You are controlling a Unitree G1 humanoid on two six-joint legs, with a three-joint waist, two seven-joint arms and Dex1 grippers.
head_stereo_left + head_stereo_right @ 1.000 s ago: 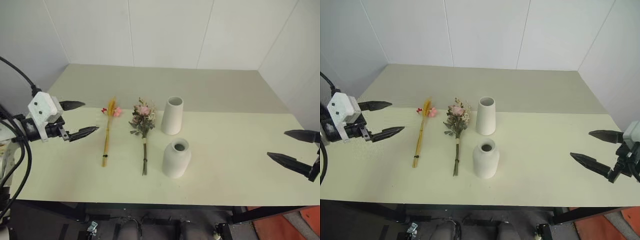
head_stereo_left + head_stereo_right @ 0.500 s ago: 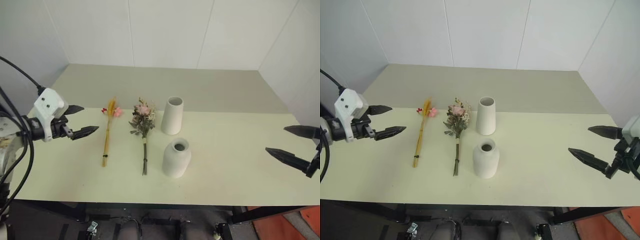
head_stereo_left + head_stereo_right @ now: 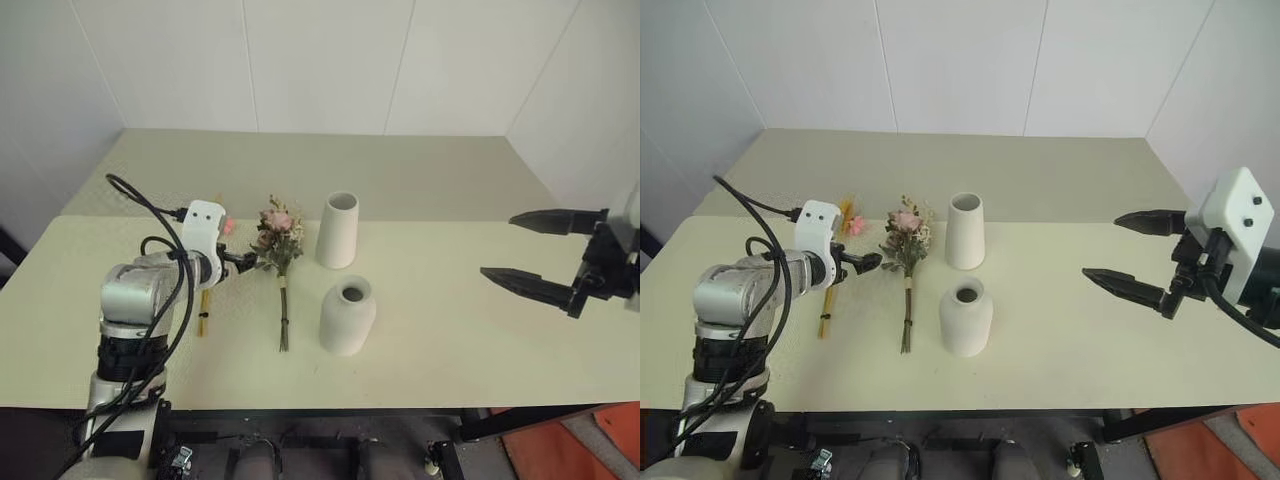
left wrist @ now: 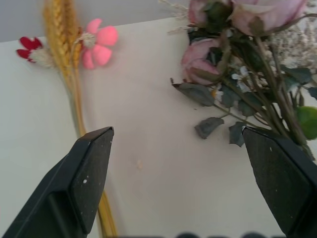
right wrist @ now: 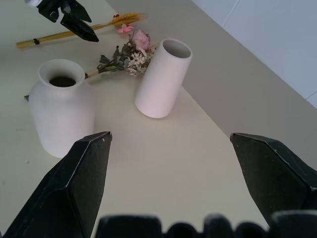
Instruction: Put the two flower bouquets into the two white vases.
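The open left pincer point(image 4: 176, 163) hovered between wheat bunch point(image 4: 69, 74) and rose bouquet point(image 4: 247, 59); it should settle on one stem.

No readable text, labels or numbers anywhere.

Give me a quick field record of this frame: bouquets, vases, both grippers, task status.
wheat bouquet: flat on the table, left of the roses
rose bouquet: flat on the table, between the wheat and the vases
tapered vase: upright, empty, farther from the robot
rounded vase: upright, empty, nearer
left gripper: open, low over the table between the two bouquets, holding nothing
right gripper: open, in the air right of the vases, holding nothing
status: neither bouquet in a vase yet
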